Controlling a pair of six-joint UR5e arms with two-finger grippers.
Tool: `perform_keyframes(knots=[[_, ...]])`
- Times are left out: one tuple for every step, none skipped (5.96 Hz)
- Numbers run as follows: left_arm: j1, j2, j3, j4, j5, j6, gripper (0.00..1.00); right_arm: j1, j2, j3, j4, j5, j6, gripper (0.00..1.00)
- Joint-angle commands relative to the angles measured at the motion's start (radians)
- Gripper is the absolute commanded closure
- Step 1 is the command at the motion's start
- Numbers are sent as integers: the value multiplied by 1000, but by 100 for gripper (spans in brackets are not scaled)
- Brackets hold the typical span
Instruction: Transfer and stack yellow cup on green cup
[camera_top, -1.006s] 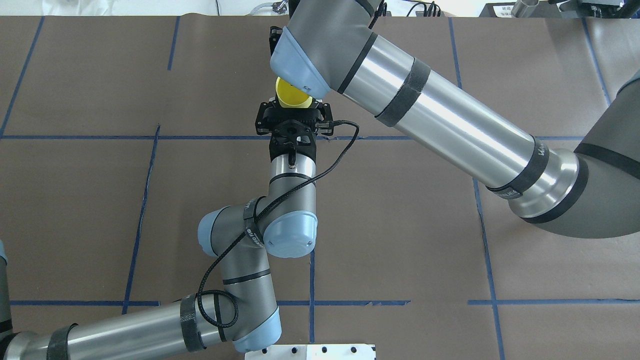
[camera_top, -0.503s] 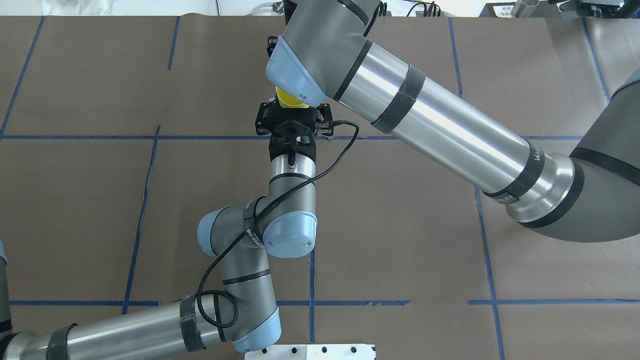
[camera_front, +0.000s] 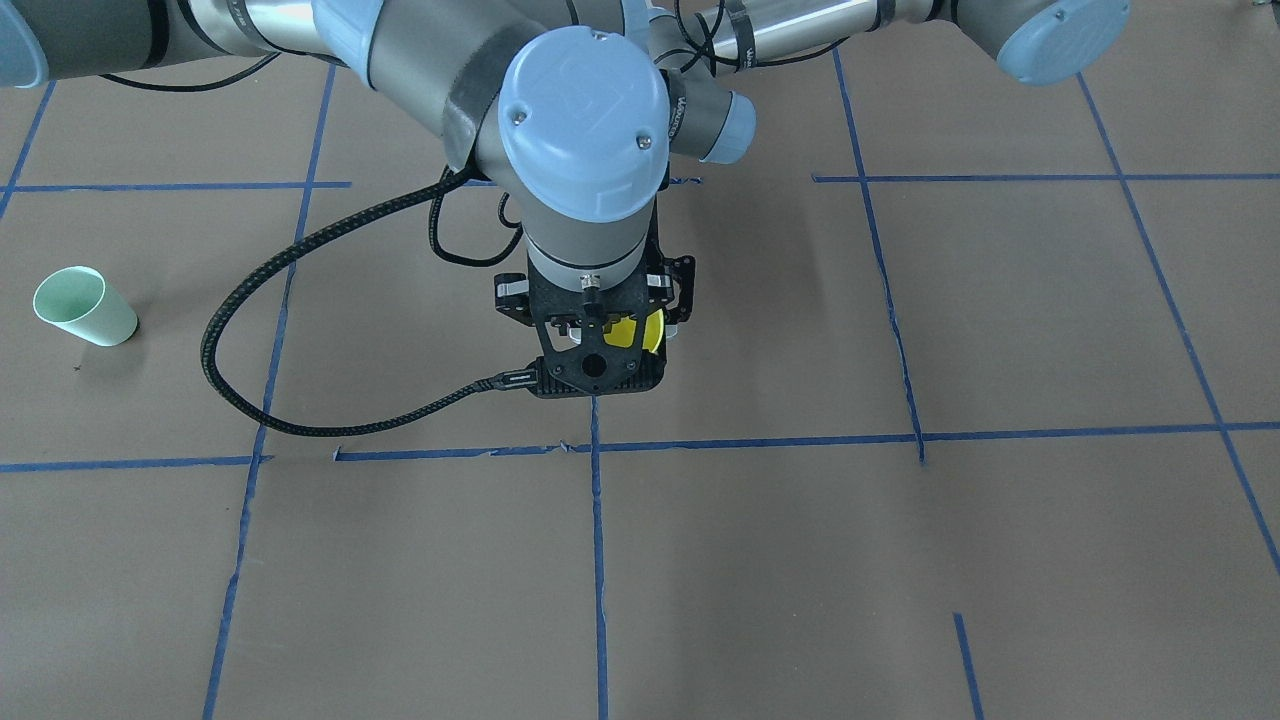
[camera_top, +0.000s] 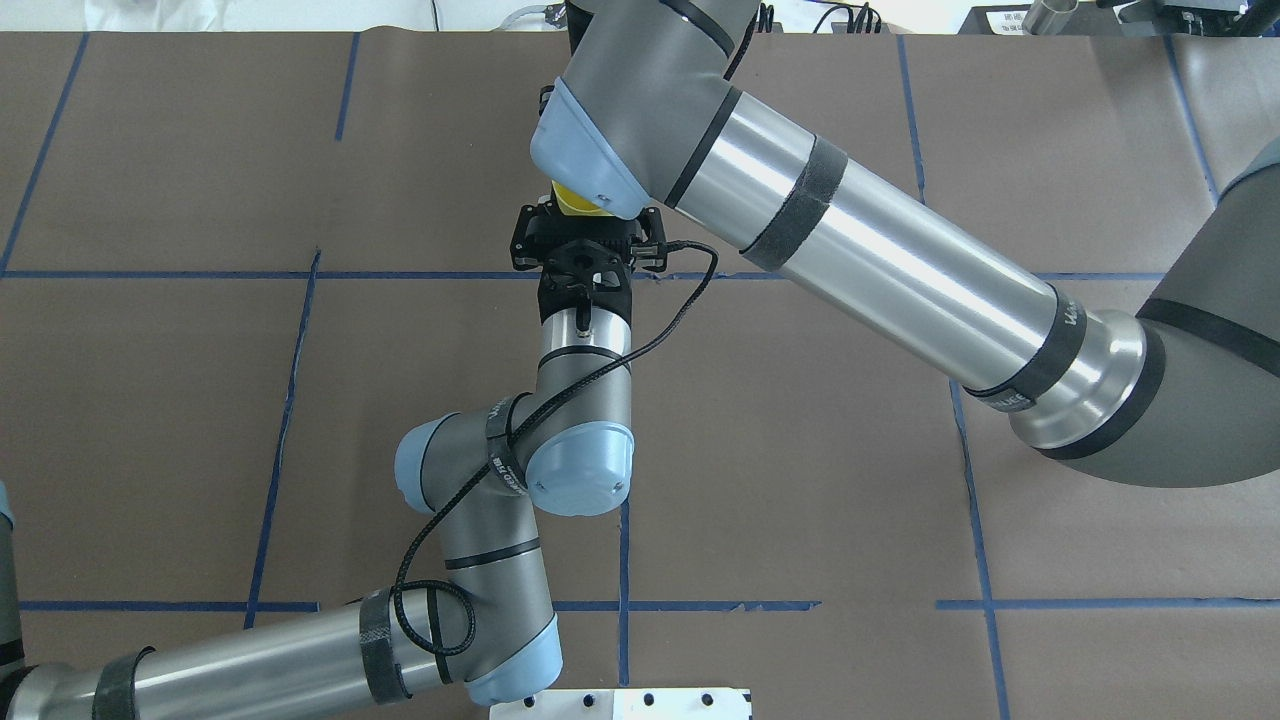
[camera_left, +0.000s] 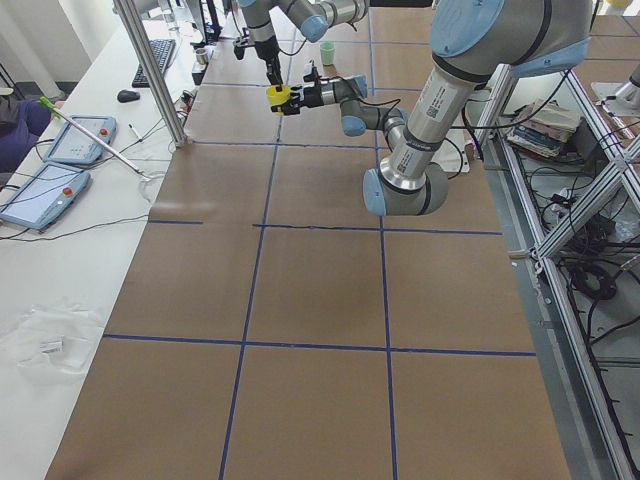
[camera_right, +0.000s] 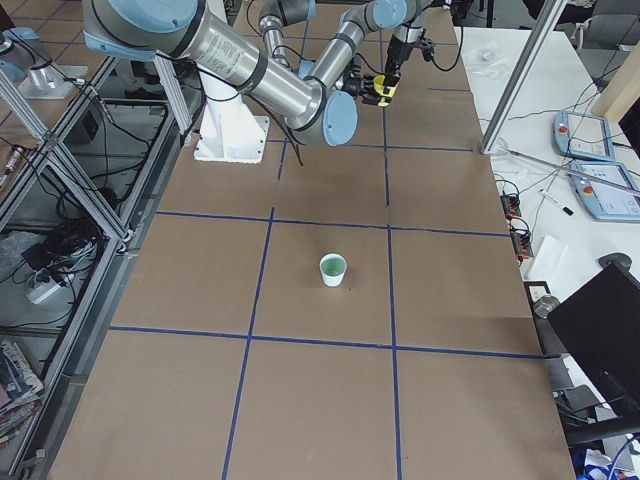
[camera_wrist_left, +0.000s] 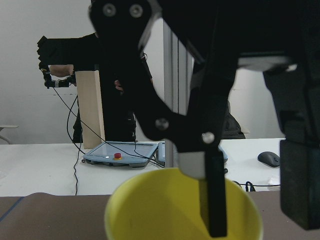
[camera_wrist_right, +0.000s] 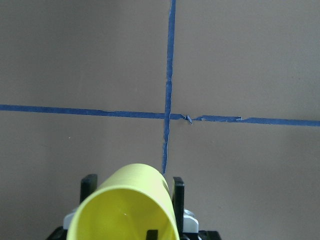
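Observation:
The yellow cup (camera_top: 578, 201) is held in the air over the middle of the table, mouth up. My left gripper (camera_wrist_right: 134, 187) reaches in level and is shut on the cup's sides. My right gripper (camera_wrist_left: 257, 220) hangs over the cup, pointing down. It is open, with one finger (camera_wrist_left: 215, 200) inside the cup and the other outside its wall. The cup also shows in the right wrist view (camera_wrist_right: 127, 210) and in the front view (camera_front: 627, 333). The green cup (camera_front: 85, 307) stands upright on the table far off on my right side (camera_right: 333, 269). The overhead view does not show it.
The table is covered in brown paper (camera_top: 800, 450) with blue tape lines. My right forearm (camera_top: 880, 260) crosses over the middle. Tablets (camera_left: 75, 140) and a metal post (camera_left: 150, 70) stand along the far table edge.
My right arm has shifted slightly left and lower over the cup, hiding more of it in the overhead view. The left arm and the cup have stayed still.

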Motion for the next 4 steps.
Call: perform_keyframes(knots=[[0,0,-1,0,0,0,55,-4,-1,1,1,-1,1,59],[-1,0,-1,0,0,0,55,-4,0,1,1,-1,1,64],[-2,0,-1,0,0,0,55,-4,0,4,1,-2,1,90],[0,2,-1,0,-2,0,55,-2,0,5,1,-2,1,100]])
